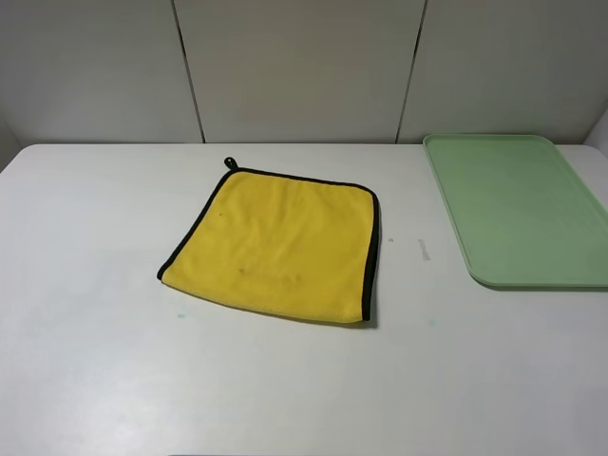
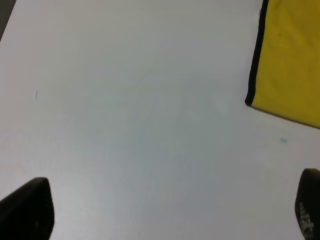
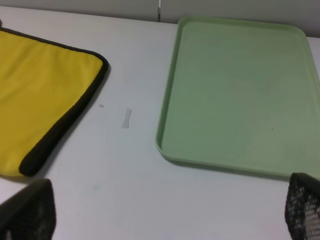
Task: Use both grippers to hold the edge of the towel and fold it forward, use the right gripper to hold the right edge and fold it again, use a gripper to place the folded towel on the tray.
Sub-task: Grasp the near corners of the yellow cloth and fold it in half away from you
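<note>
Well, the square yellow microfibre towel (image 1: 280, 242) lies flat midway across the desk (image 1: 95, 380), so the left pincer (image 2: 167, 212) and right pincer (image 3: 165, 210), both wide open and empty, should pinch its near corners level and together.

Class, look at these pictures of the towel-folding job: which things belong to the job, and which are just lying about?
Belong to the job: square yellow microfibre towel with black trim; pale green rectangular plastic tray; left pincer, open; right pincer, open.

Just lying about: small pale strip on the white table, between towel and tray; tiny teal speck beside the towel.
</note>
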You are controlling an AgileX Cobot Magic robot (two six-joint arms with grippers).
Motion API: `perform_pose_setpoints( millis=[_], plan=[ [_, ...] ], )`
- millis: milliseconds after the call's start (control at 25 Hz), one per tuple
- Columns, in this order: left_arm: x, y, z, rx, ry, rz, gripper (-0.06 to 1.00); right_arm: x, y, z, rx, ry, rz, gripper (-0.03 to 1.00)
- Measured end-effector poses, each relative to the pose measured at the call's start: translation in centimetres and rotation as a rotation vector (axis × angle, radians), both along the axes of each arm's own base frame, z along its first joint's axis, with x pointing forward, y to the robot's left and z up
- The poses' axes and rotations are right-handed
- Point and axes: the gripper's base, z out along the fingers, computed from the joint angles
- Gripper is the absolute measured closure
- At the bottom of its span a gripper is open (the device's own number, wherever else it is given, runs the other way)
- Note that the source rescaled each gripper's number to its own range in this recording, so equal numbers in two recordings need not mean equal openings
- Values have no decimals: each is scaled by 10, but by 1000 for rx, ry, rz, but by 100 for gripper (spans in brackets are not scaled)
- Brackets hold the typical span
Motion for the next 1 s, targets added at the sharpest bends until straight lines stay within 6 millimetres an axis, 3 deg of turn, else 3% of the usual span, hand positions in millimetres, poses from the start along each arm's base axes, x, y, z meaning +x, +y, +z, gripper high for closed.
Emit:
perform_pose_setpoints(
  millis=[600, 760, 1000],
  plan=[
    [0, 0, 0, 13, 1, -6, -2, 0, 6, 1, 70, -2, 46, -3],
    [4, 0, 9, 76, 21, -40, -2, 14, 9, 3, 59, 78, 63, -3],
    [25, -1, 29, 190, 105, -183, -2, 44, 16, 19, -14, 155, 201, -3]
  ],
)
